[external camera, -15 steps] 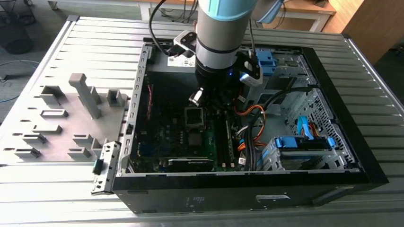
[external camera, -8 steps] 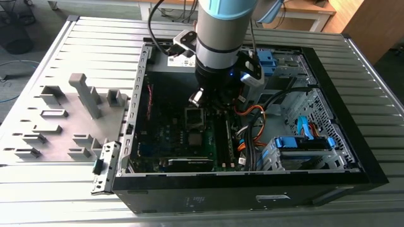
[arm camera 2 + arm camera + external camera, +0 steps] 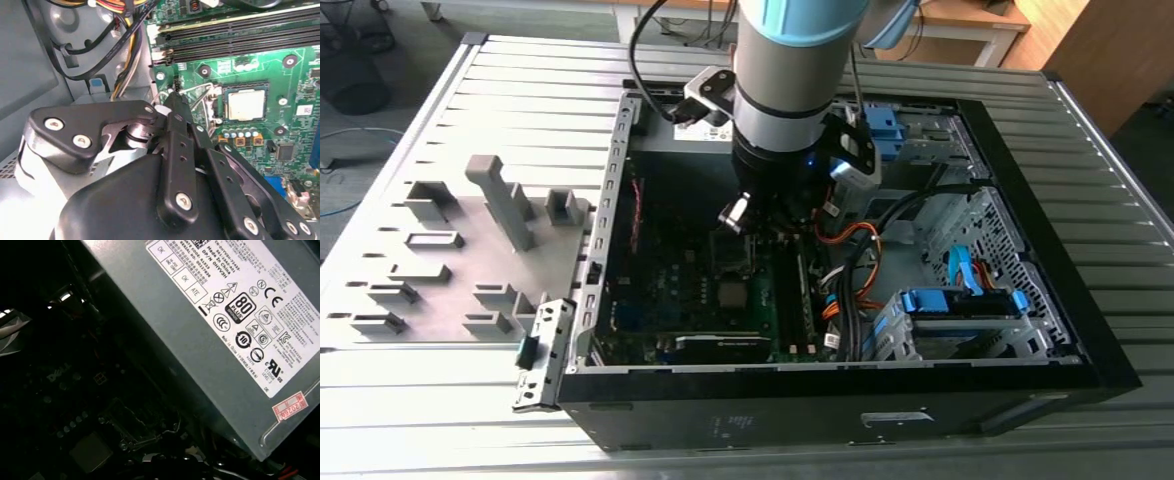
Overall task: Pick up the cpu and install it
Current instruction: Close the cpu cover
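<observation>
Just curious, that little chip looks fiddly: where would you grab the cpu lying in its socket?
Probably by two opposite edges, coming straight down onto the motherboard: the cpu lies flat in its socket, and its smooth silvery top offers nothing to pinch.

One open computer case [image 3: 1014, 330] lies on the desk [image 3: 1121, 200], holding one green motherboard [image 3: 260, 70]. One cpu [image 3: 245, 105] sits in its socket. Four dark memory slots [image 3: 235, 37] run side by side. One grey power supply [image 3: 200, 340] is there, and one robot arm [image 3: 787, 70].

Cables [image 3: 854, 262] crowding the motherboard [image 3: 670, 290]
</observation>
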Controlling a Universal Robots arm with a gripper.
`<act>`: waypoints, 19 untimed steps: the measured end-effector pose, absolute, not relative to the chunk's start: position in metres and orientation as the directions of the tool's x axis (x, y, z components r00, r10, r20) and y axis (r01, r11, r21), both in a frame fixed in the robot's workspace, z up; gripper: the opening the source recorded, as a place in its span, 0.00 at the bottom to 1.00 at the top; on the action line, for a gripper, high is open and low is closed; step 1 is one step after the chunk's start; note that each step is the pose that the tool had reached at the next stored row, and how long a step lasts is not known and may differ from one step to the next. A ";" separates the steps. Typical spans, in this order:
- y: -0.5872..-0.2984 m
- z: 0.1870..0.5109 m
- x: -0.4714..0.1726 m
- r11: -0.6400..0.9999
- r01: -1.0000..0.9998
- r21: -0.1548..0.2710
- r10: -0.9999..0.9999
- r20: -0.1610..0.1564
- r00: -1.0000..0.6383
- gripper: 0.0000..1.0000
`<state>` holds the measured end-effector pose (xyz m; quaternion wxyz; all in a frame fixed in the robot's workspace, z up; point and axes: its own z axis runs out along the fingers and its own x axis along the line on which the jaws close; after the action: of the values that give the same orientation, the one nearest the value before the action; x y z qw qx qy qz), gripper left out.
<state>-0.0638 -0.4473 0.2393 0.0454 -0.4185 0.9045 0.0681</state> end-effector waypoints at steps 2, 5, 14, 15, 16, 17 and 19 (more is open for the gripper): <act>-0.450 0.240 -0.064 0.640 -0.763 0.085 -0.751 -0.139 -0.645 0.11; -0.455 0.241 -0.064 0.640 -0.764 0.085 -0.751 -0.139 -0.645 0.11; -0.468 0.245 -0.064 0.639 -0.765 0.085 -0.752 -0.139 -0.644 0.11; -0.470 0.245 -0.064 0.638 -0.765 0.085 -0.753 -0.139 -0.644 0.11; -0.471 0.245 -0.064 0.638 -0.765 0.085 -0.753 -0.139 -0.643 0.11; -0.473 0.246 -0.064 0.638 -0.765 0.085 -0.753 -0.139 -0.643 0.11; -0.476 0.246 -0.064 0.638 -0.765 0.085 -0.753 -0.139 -0.643 0.11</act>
<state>-0.0643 -0.4761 0.2458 0.0453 -0.4199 0.9039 0.0682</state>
